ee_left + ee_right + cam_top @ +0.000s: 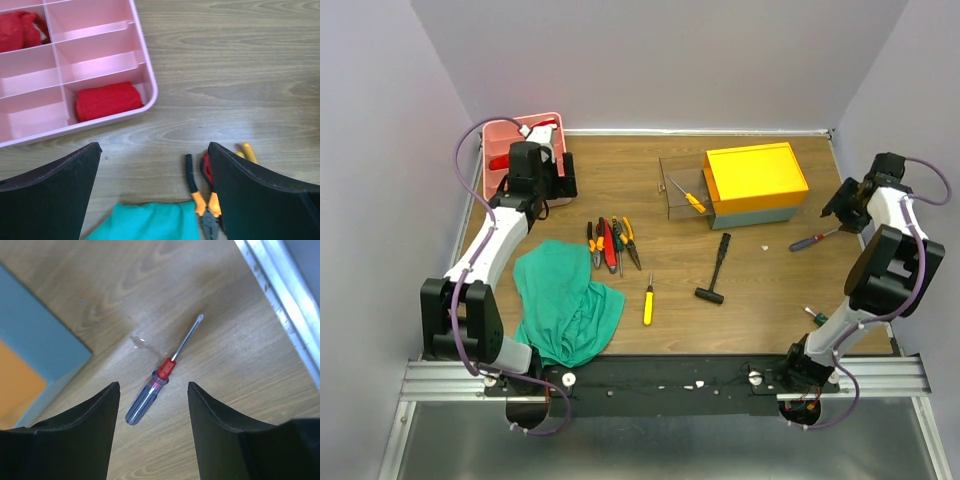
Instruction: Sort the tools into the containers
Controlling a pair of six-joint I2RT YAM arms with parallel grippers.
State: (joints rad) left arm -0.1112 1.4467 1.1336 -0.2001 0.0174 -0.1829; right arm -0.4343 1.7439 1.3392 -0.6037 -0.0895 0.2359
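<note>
We go for the screwdriver [162,372], far right.
Right gripper [152,388] is apart over it; we drop straight and pinch the handle [145,401]. Left gripper [154,148] is wide apart.

Scene evenly lit by bright, diffuse light; faint soft shadows are cast on the table [760,300]; wrist views are rendered sharply.
</note>
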